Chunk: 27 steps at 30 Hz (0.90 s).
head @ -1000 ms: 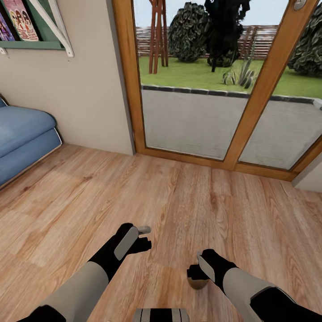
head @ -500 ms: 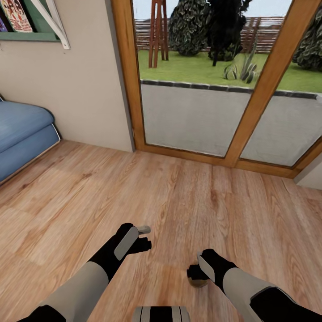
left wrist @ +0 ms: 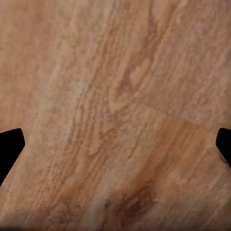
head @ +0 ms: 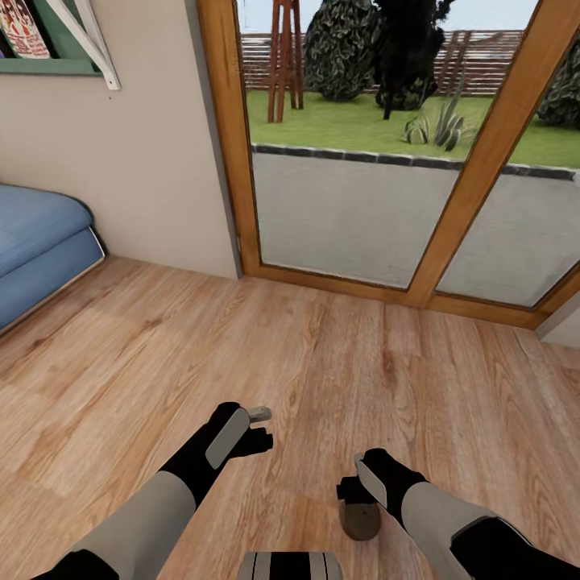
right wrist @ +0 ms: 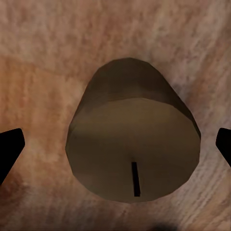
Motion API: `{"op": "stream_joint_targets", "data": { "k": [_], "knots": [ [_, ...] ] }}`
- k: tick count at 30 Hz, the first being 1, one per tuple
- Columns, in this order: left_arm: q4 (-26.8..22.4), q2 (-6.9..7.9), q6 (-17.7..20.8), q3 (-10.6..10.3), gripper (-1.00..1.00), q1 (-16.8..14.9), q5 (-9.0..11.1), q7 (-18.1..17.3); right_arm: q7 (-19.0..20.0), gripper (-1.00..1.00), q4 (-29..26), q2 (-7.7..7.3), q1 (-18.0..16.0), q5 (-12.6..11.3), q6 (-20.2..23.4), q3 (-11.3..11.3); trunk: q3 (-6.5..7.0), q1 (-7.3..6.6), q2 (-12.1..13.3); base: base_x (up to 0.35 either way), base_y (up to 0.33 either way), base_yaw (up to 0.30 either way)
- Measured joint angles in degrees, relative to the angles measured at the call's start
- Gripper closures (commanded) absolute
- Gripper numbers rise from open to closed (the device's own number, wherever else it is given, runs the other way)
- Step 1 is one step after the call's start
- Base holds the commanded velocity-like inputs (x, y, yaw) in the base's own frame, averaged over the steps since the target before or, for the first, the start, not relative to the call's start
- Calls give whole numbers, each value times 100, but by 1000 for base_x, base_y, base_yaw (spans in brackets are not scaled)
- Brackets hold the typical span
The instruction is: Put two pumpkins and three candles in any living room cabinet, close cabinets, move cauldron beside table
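The robot faces a wood-framed glass patio door (head: pixel 387 153) that looks out on a lawn. Both arms are stretched low over a warm brown wood-plank floor (head: pixel 322 354), and the corner of a blue sofa (head: pixel 36 242) shows at the left.

A short, squat, olive-grey cylindrical candle (head: pixel 359 518) sits directly under the right end effector (head: pixel 354 490). In the right wrist view the candle (right wrist: pixel 134 151), with its thin dark wick, lies centred between two black fingertips (right wrist: pixel 9 147) spread wide at the frame's edges. The pads are apart from its sides, so nothing is gripped. Whether the candle stands on the floor cannot be told for certain.

The left end effector (head: pixel 256 428) hangs over bare planks. Its wrist view shows fingertips (left wrist: pixel 8 144) spread wide, with nothing between them.

By the look of things the task is at an early stage: this candle is outside any cabinet, and the pumpkins, cauldron and drawers all remain to be dealt with.

The head view gives the room and arm positions. The right wrist view adds the wick and the gap beside the candle.
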Motion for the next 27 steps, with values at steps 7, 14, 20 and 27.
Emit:
{"op": "stream_joint_targets", "data": {
  "k": [7, 14, 20, 27],
  "knots": [
    [0, -8, -3, 0, -100, -3, 0, -2, 0, -100, 0, 0, 0, 2, 0, -4, 0, 0, 0, 0, 0, 0],
    [0, -9, -3, 0, -100, -2, 0, 0, 0, -100, 0, 1, 0, 1, 0, -4, 0, 0, 0, 0, 0, 0],
    [4, -58, 0, 0, -100, 1, 1, 2, 0, -100, 1, 0, 0, 1, 0, -4, -110, 13, -6, 0, 0, 0],
    [85, -70, 0, 1, -100, 0, -3, -2, 0, -100, 0, 0, 0, -3, 0, -4, -222, 26, -13, 0, 0, 0]
  ]
}}
